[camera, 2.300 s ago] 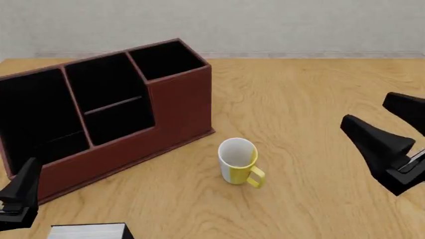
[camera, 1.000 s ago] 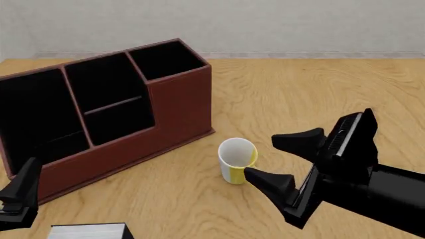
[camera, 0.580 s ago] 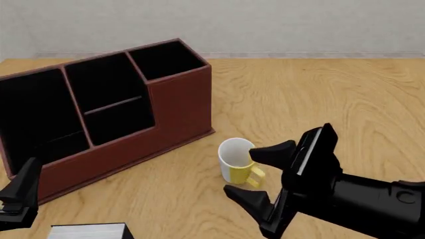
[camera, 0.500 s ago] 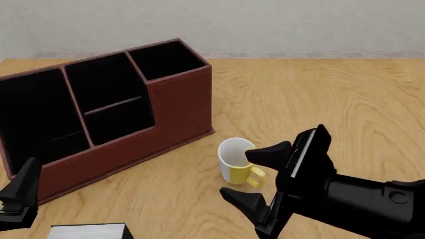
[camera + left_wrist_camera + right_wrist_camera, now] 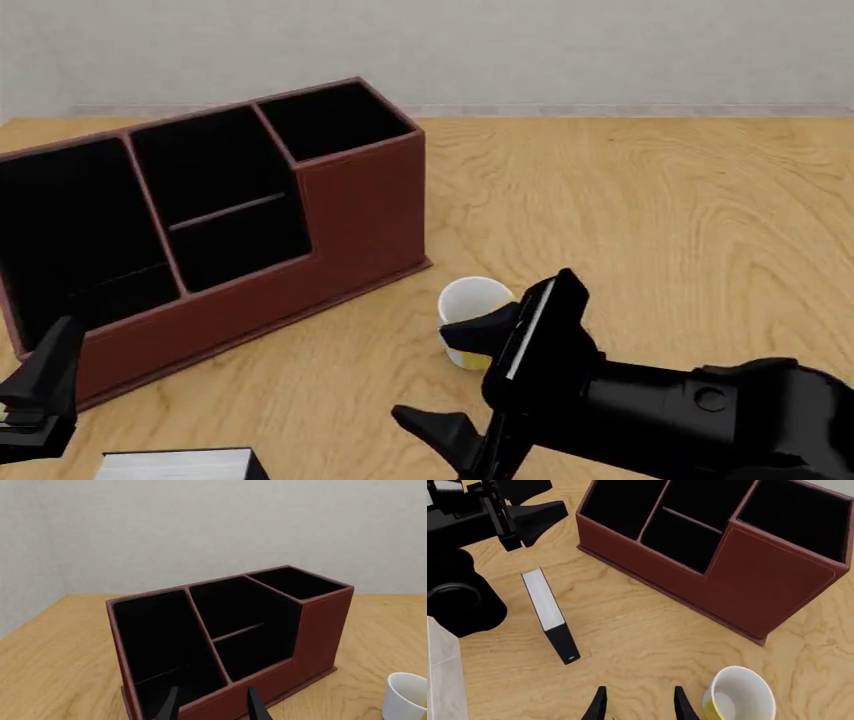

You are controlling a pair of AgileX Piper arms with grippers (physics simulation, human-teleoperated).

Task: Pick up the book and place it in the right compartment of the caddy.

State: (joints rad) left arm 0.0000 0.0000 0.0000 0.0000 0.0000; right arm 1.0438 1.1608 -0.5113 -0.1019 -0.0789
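Black cover, white page edges: the book (image 5: 549, 614) stands on its edge on the near-left of the wooden table (image 5: 641, 200), pages up, well clear of the caddy (image 5: 360, 215) and only a sliver of it showing at the bottom of the front view. The right gripper (image 5: 461, 390) reaches across low toward it, jaws spread wide and holding nothing, passing just in front of the yellow-and-white mug (image 5: 737, 697). The left gripper (image 5: 210, 704) hangs over the near-left corner, fingers parted, nothing between them.

How will it handle? By the look of it, a thick, stiff block with some weight, not fragile, though a plain smooth cover could slip. My call: pinch across the two covers near the middle of its length, so it doesn't swing or fan open. Then it wants to go upright into the right compartment (image 5: 334, 120), the narrow tall slot at the caddy's far-right end, a snug fit I'd judge. That mug is a knock-over risk.
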